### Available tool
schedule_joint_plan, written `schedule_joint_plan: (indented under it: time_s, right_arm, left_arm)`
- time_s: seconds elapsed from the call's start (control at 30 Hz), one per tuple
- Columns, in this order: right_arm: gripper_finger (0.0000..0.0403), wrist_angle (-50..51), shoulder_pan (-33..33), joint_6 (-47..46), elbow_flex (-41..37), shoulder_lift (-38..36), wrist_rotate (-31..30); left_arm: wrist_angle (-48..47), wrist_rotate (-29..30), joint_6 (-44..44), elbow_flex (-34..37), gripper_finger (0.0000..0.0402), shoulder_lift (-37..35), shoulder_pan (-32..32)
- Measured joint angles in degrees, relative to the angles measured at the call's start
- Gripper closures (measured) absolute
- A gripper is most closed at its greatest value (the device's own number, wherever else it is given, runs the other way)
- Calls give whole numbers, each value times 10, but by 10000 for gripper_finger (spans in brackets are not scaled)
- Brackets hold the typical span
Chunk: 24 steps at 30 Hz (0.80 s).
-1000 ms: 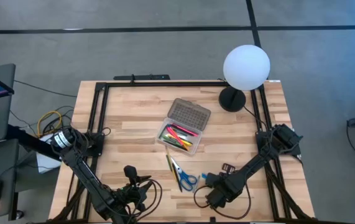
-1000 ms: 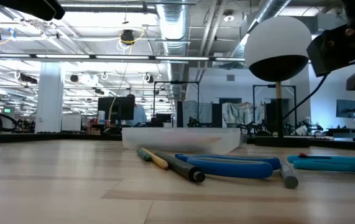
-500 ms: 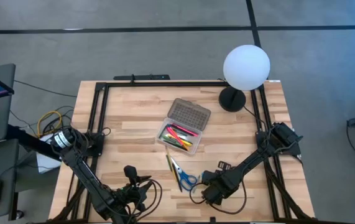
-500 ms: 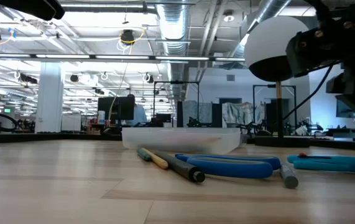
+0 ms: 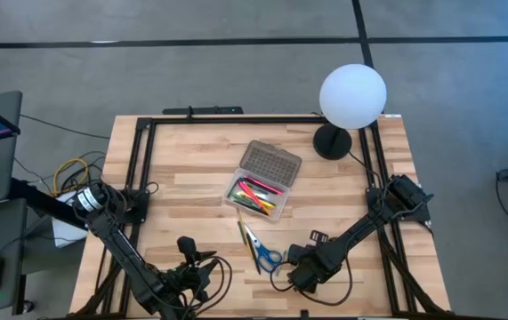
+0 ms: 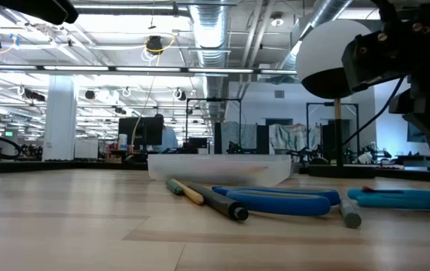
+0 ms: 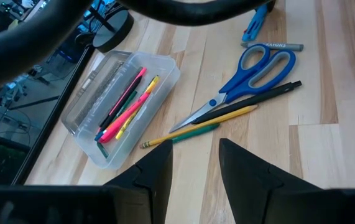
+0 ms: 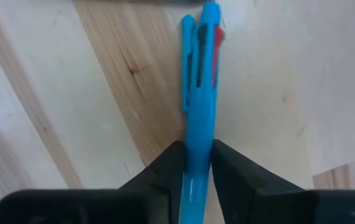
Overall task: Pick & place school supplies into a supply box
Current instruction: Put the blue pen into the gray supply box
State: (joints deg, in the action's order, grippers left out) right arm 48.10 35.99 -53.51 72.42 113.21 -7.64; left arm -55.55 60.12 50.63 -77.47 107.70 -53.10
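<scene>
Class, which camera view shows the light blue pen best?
The right wrist view: the light blue pen fills it, lying between the right gripper and its fingers. The low view shows it side-on at the edge; the left wrist view only its tip; the high view hides it.

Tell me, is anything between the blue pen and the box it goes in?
Yes. The scissors and loose pencils lie on the table between the blue pen, pinched in the right gripper, and the supply box.
</scene>
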Motion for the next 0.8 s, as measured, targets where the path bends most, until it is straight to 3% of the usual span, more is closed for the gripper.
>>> schedule_joint_plan:
  time_s: [0.27,0.8]
  right_arm:
    - [357,-5,-1,15,0,0,-4]
    - [349,-6,-1,15,0,0,-2]
  left_arm:
    - [0,0,0,0,276,0,0]
    - [0,0,0,0,276,0,0]
